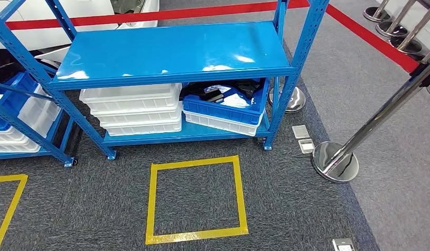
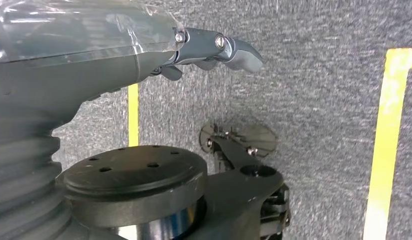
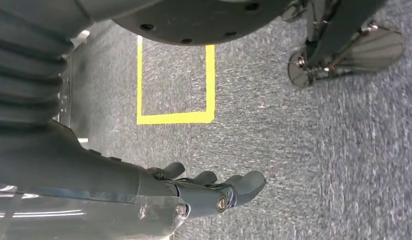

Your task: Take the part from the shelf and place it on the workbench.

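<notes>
Both arms hang over the carpet: the left hand (image 2: 214, 47) and right hand (image 3: 214, 192) hold nothing, fingers loosely apart. The part seems to lie among dark items in the blue bin (image 1: 225, 107) on the low right of the shelf (image 1: 171, 52). The top shelf board overhangs the bin, so a reach may knock it or snag clutter.

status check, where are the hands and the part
Left robot hand and right robot hand empty, hanging over carpet. Parts in blue bin, lower shelf. Path unobstructed.
</notes>
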You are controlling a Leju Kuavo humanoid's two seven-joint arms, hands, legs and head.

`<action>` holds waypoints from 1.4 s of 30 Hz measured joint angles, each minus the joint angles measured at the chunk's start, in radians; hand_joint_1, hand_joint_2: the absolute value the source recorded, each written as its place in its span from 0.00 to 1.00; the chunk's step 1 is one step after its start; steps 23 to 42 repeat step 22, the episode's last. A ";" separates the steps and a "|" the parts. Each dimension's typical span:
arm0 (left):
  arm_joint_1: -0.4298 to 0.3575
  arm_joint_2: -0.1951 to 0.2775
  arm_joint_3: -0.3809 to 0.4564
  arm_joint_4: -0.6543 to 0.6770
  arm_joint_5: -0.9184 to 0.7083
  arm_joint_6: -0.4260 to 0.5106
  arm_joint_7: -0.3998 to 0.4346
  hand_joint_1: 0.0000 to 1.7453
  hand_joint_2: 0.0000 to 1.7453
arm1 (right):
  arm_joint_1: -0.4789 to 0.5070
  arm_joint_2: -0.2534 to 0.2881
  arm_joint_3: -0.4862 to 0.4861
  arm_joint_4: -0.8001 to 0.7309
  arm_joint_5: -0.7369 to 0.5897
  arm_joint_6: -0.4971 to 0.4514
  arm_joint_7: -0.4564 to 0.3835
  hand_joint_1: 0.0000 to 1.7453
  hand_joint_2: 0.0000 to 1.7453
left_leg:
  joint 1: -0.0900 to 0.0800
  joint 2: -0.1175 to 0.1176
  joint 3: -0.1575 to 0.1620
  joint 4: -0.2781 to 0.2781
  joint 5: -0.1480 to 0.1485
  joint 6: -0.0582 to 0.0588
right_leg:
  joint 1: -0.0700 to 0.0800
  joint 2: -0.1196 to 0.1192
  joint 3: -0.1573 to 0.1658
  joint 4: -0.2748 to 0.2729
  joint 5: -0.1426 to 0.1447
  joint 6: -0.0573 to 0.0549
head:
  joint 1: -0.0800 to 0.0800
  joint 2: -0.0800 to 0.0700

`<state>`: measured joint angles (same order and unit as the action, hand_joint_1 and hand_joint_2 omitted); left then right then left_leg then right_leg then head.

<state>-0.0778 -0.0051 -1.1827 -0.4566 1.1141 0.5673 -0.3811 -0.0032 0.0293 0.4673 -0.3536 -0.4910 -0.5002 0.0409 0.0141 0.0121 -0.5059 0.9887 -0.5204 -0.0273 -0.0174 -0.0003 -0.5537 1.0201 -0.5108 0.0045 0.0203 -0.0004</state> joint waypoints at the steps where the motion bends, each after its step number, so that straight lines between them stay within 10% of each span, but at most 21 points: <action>1: 0.005 0.000 0.018 0.000 -0.023 -0.012 0.008 0.00 1.00 | 0.003 -0.001 -0.003 0.000 0.010 0.010 0.000 0.00 1.00 | 0.000 0.000 0.000 0.000 0.000 0.000 | 0.000 0.000 0.000 0.000 0.000 0.000 | 0.000 0.000; 9: 0.041 0.004 0.174 0.000 -0.209 -0.105 0.071 0.00 1.00 | 0.023 -0.012 -0.048 0.000 0.091 0.089 -0.006 0.00 1.00 | 0.000 0.000 0.000 0.000 0.000 0.000 | 0.000 0.000 0.000 0.000 0.000 0.000 | 0.000 0.000; 11: 0.050 0.005 0.217 0.000 -0.257 -0.129 0.087 0.00 0.50 | 0.029 -0.015 -0.063 0.000 0.112 0.109 -0.007 0.00 1.00 | 0.000 0.000 0.000 0.000 0.000 0.000 | 0.000 0.000 0.000 0.000 0.000 0.000 | -0.001 0.000; 13: 0.060 0.007 0.261 0.000 -0.304 -0.153 0.104 0.00 0.00 | 0.035 -0.019 -0.079 0.000 0.134 0.130 -0.009 0.00 0.50 | 0.000 0.000 0.000 0.000 0.000 0.000 | 0.000 0.000 0.000 0.000 0.000 0.000 | -0.001 0.000; 15: 0.069 0.008 0.303 0.000 -0.349 -0.175 0.119 0.00 0.00 | 0.041 -0.021 -0.093 0.000 0.154 0.150 -0.011 0.00 0.00 | 0.000 0.000 0.000 0.000 0.000 0.000 | 0.000 0.000 0.000 0.000 0.000 0.000 | -0.001 0.000; 22: 0.098 0.010 0.440 0.000 -0.499 -0.250 0.169 0.00 0.00 | 0.062 -0.024 -0.143 0.000 0.220 0.221 -0.018 0.00 0.00 | 0.000 0.000 0.000 0.000 -0.001 0.000 | 0.000 0.000 0.000 0.000 0.000 0.000 | -0.001 0.000; 42: 0.098 0.010 0.440 0.000 -0.499 -0.250 0.169 0.00 0.00 | 0.062 -0.024 -0.143 0.000 0.220 0.221 -0.018 0.00 0.00 | 0.000 0.000 0.000 0.000 -0.001 0.000 | 0.000 0.000 0.000 0.000 0.000 0.000 | -0.001 0.000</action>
